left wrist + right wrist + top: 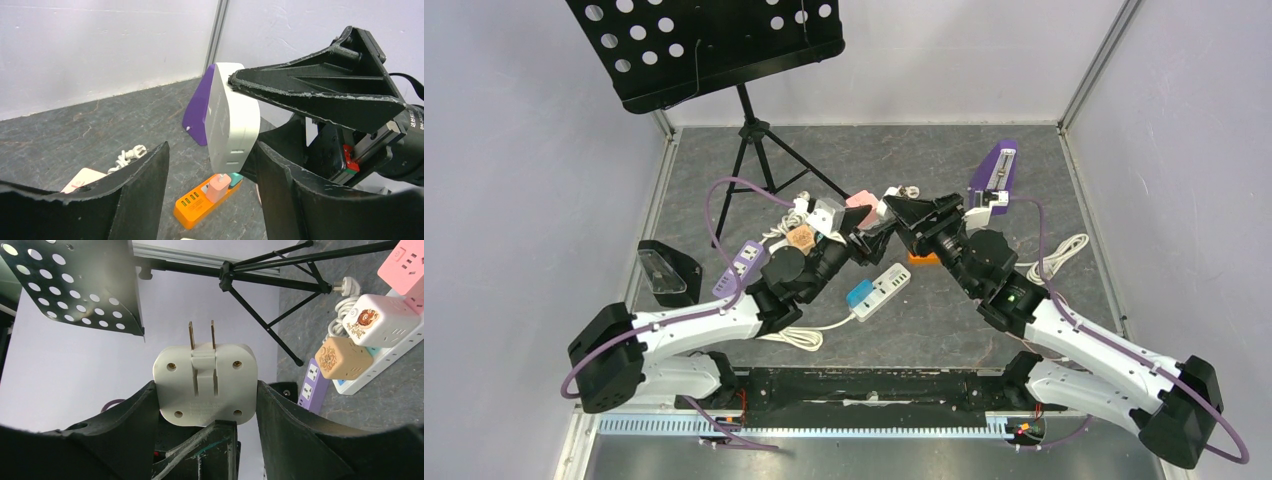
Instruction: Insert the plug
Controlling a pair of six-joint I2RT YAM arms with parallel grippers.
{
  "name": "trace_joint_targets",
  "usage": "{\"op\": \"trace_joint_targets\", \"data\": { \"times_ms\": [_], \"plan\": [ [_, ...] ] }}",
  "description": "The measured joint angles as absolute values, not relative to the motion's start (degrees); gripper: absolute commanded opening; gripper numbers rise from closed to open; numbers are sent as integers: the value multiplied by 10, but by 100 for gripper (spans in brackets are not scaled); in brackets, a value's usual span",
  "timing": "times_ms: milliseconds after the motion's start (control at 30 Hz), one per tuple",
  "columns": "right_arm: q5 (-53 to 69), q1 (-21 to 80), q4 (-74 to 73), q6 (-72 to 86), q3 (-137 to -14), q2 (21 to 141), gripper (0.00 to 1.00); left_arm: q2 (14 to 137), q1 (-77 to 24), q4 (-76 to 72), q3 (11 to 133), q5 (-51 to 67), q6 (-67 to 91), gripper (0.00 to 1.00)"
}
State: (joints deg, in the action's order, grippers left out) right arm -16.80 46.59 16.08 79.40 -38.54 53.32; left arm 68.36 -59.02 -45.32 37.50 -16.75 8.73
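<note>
A: Big stuff first, what was logged?
B: A grey slate-patterned table top (984,160) was noted, boxed in by pale walls. A black perforated metal music stand (704,45) was seen on its tripod at the far left.
A: Arms?
B: The white-and-black left arm (684,325) and white-and-black right arm (1084,345) were angled inward, with the wrists set close together over the middle of the table.
A: Strips?
B: A long white plastic power strip (886,287) was laid flat just nearside of the wrists, with a blue adapter block (860,294) seated at its end. A flat purple power strip (740,264) was found beside the left arm. A short orange plastic power strip (197,205) was seen below the grippers, with a pink charger (218,186) seated in it.
A: Task item?
B: The white rounded plastic plug (232,120) was held up off the table, in no socket. It was clamped at both sides by the right gripper (206,390). Its two brass prongs (192,336) were pointed away from that wrist.
A: And the left gripper (211,150)?
B: Released, nothing grasped. Its black fingers (145,185) were spread to either side of the plug's lower end. A clear gap was shown at one finger; contact at the other could not be told.
</note>
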Motion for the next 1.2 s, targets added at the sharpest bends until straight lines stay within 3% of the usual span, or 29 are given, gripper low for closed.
{"op": "trace_joint_targets", "data": {
  "times_ms": [200,267,367,500,600,767,1000,1200],
  "plan": [
    [-164,466,171,811,-373,526,50,715,-590,-514,375,-161,86,48],
    [-161,466,174,816,-371,526,51,720,-593,-528,375,-160,86,37],
    [-156,465,175,820,-371,526,60,728,-597,-543,376,-156,84,2],
    [-149,458,173,825,-370,534,87,733,-597,-534,378,-160,63,2],
    [-129,456,168,797,-370,540,98,726,-596,-495,386,-170,64,2],
    [-124,451,138,705,-363,512,98,659,-595,-340,411,-185,64,2],
    [-112,448,116,449,-347,378,98,545,-588,-89,481,-154,57,2],
    [38,447,66,183,-398,369,98,512,-588,117,550,-61,14,2]
  ]
}}
